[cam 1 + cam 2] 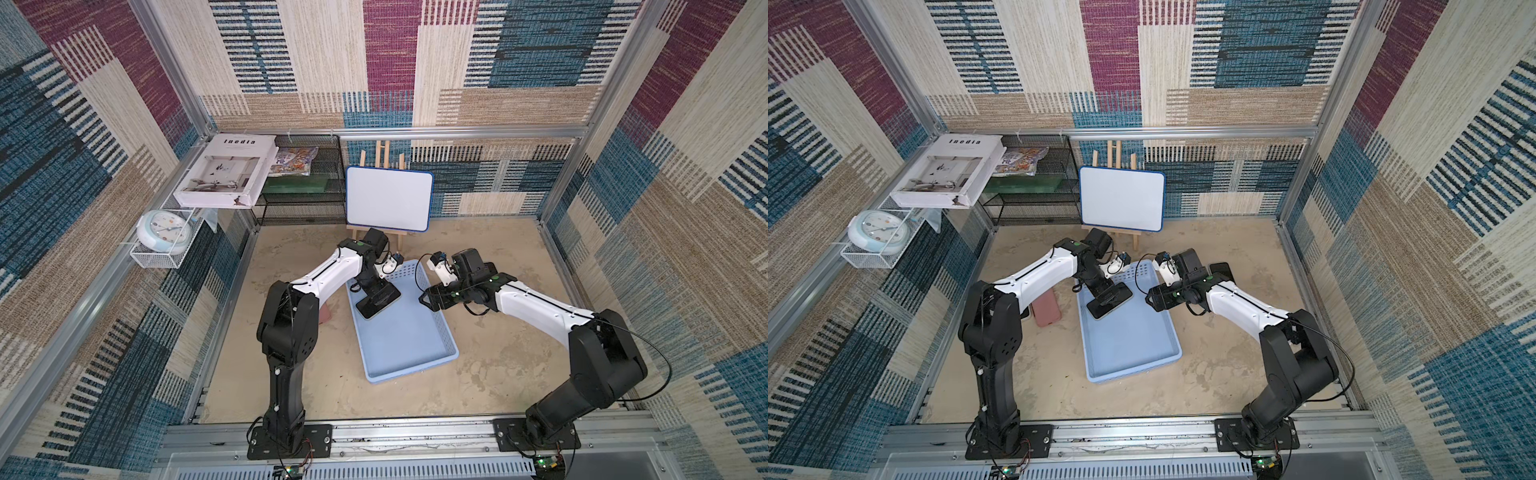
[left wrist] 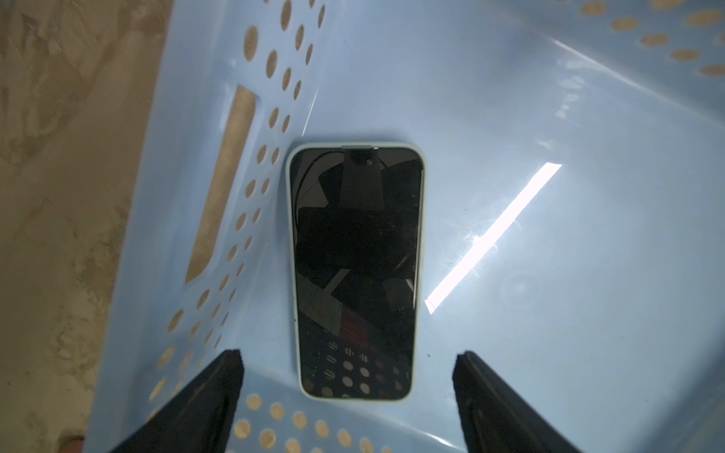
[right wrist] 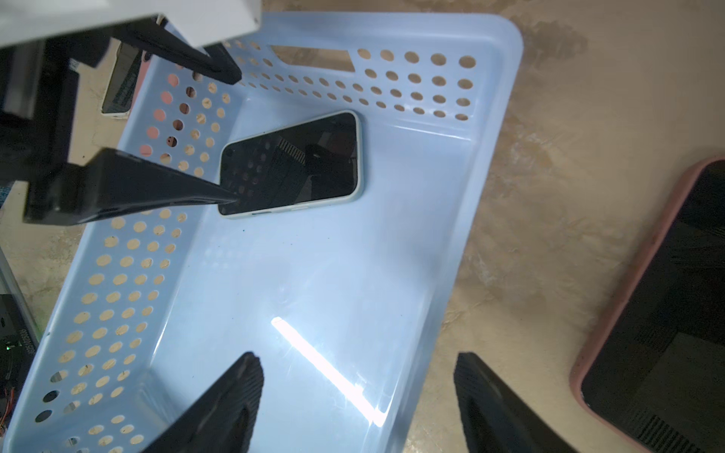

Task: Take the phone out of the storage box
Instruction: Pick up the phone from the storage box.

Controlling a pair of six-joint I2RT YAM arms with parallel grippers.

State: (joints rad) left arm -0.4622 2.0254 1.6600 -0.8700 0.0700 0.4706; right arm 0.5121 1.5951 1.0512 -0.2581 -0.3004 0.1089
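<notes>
Much bare storage box point(image 2: 549, 196) floor beside phone point(image 2: 355, 270)

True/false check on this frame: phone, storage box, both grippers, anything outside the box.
1. The phone lies screen-up inside the storage box. True.
2. The left gripper is shut on the phone. False: its fingers stand open, apart from the phone's sides.
3. The right gripper holds a phone. False: it is open and empty.
4. A pink-cased phone lies on the table outside the box. True.
</notes>
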